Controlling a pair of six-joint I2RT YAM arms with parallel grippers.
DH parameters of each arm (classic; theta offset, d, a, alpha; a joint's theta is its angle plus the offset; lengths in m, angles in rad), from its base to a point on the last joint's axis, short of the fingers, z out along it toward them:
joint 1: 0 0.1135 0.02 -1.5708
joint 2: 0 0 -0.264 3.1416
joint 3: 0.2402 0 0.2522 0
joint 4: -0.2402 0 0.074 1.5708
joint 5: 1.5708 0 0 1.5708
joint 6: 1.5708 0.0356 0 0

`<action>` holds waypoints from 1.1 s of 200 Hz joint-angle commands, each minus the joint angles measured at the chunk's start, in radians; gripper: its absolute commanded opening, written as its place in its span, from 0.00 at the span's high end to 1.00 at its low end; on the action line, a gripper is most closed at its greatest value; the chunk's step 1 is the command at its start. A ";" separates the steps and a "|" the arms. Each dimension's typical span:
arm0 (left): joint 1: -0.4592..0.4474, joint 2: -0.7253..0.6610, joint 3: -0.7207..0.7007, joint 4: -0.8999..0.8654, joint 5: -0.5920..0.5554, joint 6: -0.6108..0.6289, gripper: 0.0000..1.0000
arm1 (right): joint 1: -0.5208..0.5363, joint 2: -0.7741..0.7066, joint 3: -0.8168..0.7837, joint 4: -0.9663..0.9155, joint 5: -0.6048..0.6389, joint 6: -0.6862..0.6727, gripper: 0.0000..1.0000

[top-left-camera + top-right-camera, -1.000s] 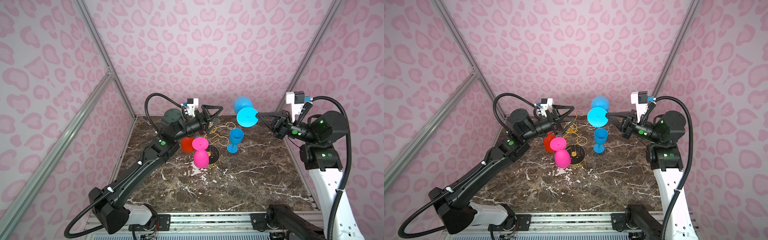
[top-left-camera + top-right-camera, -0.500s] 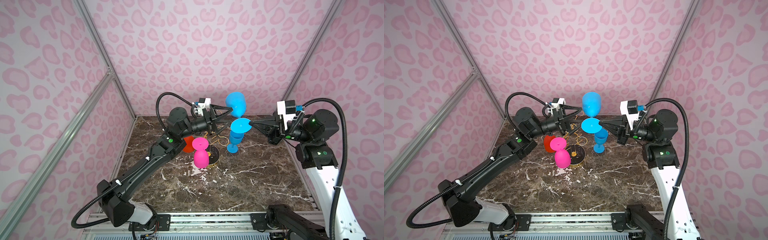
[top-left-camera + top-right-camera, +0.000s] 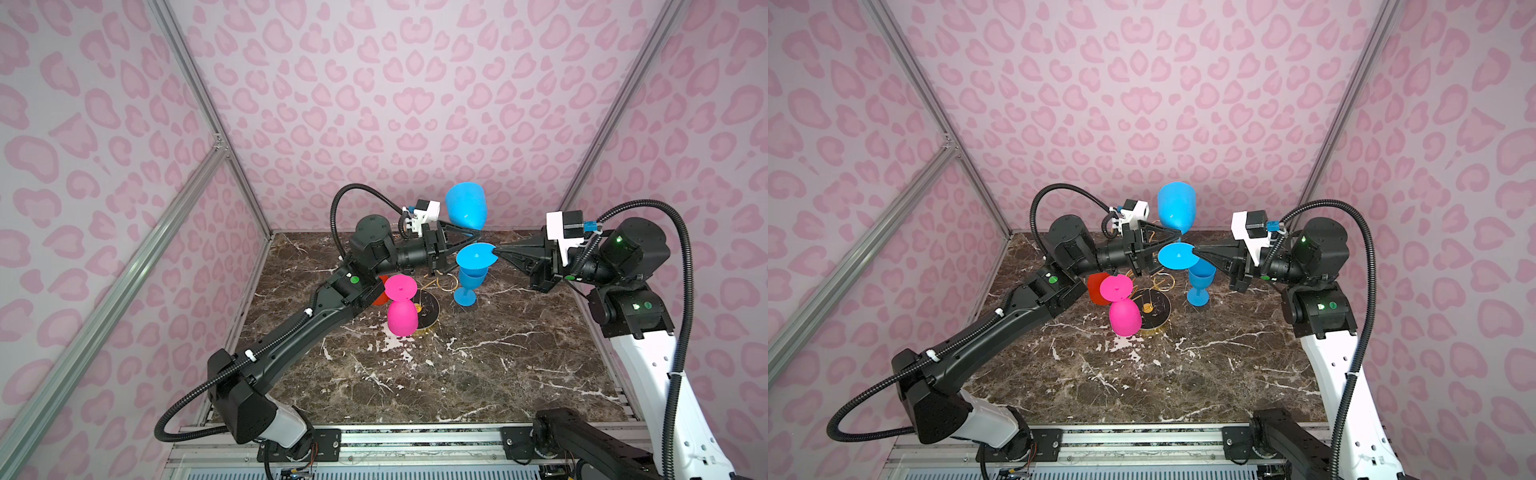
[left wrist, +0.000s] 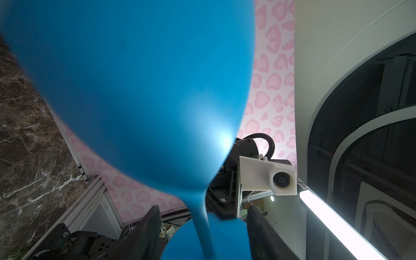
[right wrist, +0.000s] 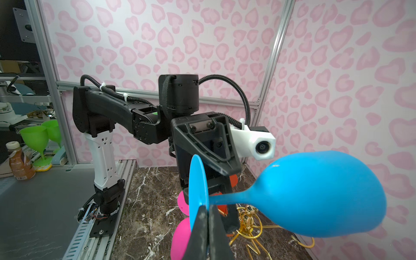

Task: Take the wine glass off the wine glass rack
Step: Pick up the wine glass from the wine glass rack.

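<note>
— Right gripper (image 3: pixel 495 250) was clamped shut on the foot of the blue wine glass (image 3: pixel 465 205), which lay on its side in mid-air above the wine glass rack (image 3: pixel 430 309). So was it off?

— It appeared so: none of the gold wire touched it in either top view. Left gripper (image 4: pixel 202 213) straddled the stem with its jaws apart, and the left wrist view showed a gap on either side.

— Which step was that?

— A handover, by the look of it. The next move likely called for the left jaws to meet on the stem before the right released the foot. After that, a steady carry down to a bare patch of the marble tabletop (image 3: pixel 457 374), away from the second blue glass (image 3: pixel 467 282) standing near the rack.

— What could not be made out?

— Whether the upside-down pink wine glass (image 3: pixel 401 318) hung from a rack arm or rested on the table. A red glass (image 3: pixel 379 296) was mostly hidden behind the left arm. The left gripper's lower finger was lost behind the blue foot in the top views. The rack's thin arms were too tangled to count.
</note>
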 commanded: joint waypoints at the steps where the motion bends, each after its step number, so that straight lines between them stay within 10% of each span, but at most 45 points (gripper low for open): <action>1: -0.001 0.000 0.013 0.031 0.004 0.029 0.46 | 0.007 -0.002 0.004 -0.020 0.011 -0.040 1.00; 139: -0.018 -0.010 -0.011 0.031 -0.023 0.021 0.95 | 0.058 -0.047 -0.007 -0.107 0.139 -0.148 1.00; 193: -0.022 -0.011 -0.009 0.040 -0.026 0.010 0.96 | 0.076 -0.050 -0.014 -0.120 0.160 -0.167 1.00; 220: -0.021 -0.017 -0.007 0.045 -0.031 0.009 0.96 | 0.085 -0.084 -0.053 -0.082 0.223 -0.149 0.41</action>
